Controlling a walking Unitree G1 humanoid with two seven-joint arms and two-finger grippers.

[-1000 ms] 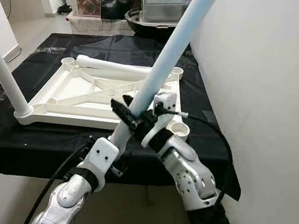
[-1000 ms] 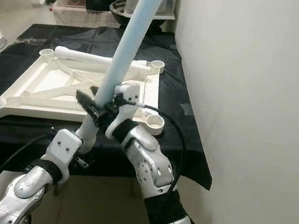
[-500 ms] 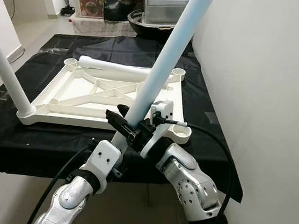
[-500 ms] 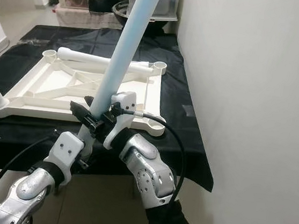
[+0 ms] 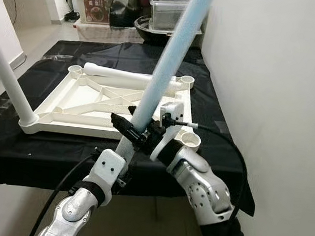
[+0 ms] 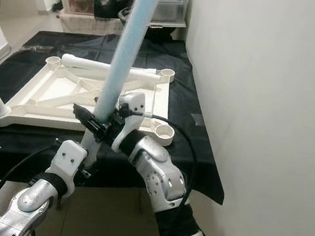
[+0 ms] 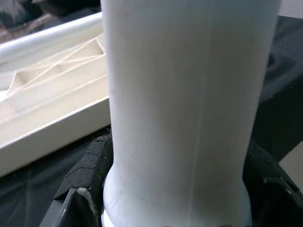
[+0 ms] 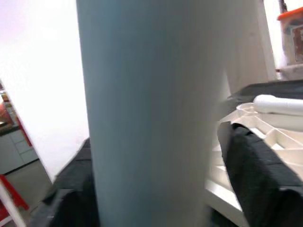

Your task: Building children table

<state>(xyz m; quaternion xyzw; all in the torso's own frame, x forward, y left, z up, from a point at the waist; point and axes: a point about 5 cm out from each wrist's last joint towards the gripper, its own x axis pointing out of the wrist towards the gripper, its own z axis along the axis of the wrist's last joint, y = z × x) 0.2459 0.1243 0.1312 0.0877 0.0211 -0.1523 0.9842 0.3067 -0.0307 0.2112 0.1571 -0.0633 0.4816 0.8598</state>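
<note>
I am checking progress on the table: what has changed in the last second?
Little. The left claw still grips, and the right claw stands open around, the light blue leg, which has tipped slightly more upright. The upturned tabletop, its fitted leg and the loose leg lie unchanged.

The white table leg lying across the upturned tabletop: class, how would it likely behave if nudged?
The loose table leg is a smooth round tube, so it would probably roll. It rests on the tabletop frame, whose ribs may check it. It looks like hollow plastic, likely stiff and light for its length.
</note>
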